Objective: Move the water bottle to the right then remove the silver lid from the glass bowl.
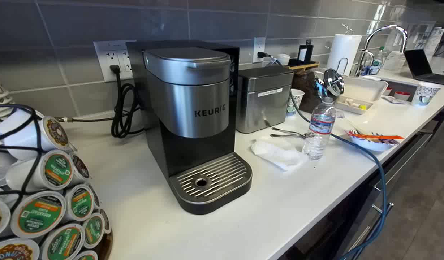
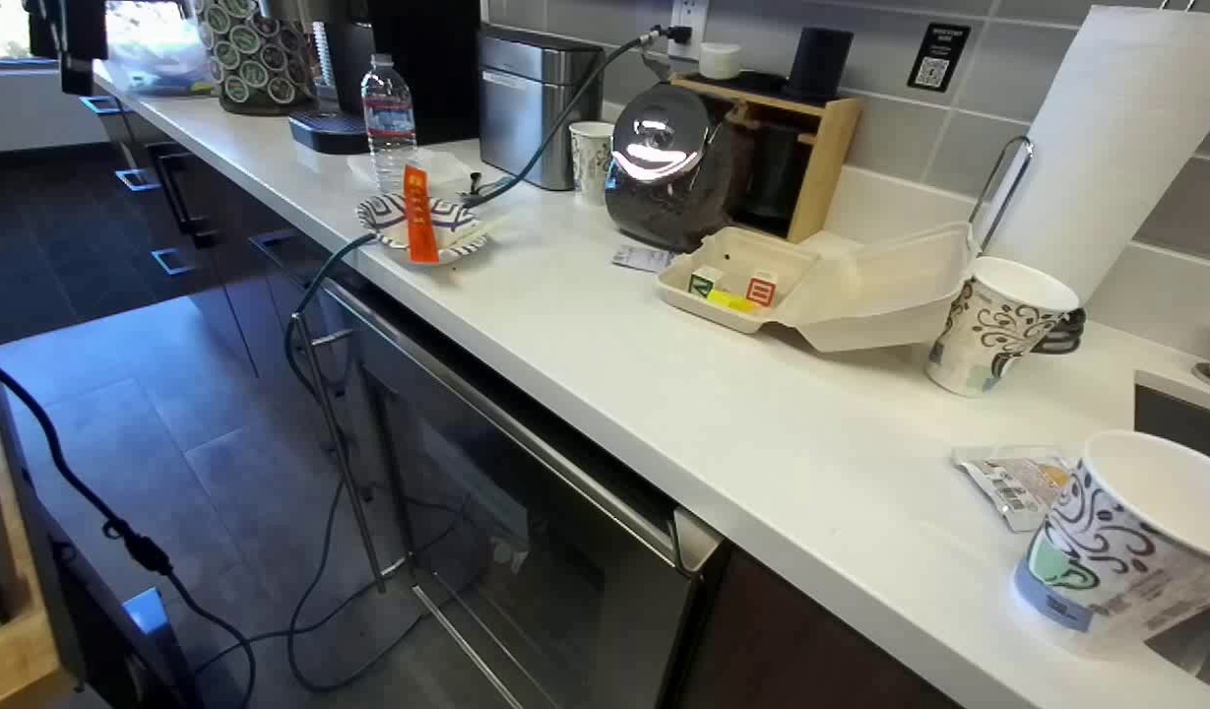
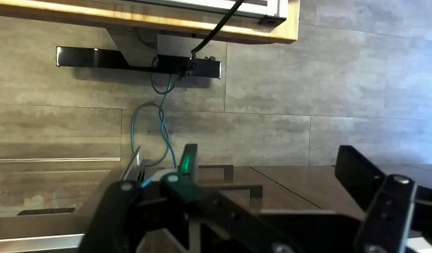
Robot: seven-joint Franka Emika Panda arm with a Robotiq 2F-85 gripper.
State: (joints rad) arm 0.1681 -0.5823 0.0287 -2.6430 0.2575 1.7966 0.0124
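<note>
White counter (image 2: pixel 811 433): one water bottle (image 2: pixel 390 120), one silver lid (image 1: pixel 333 82); one pincer (image 3: pixel 270 163), spread wide.

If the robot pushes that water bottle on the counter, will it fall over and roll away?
Pushed near the top, the water bottle would probably tip, because it stands upright, tall and narrow. Lying down, it might roll, since its sides look round. It looks like thin, clear, ridged plastic, so it may squish a bit if squeezed.
</note>
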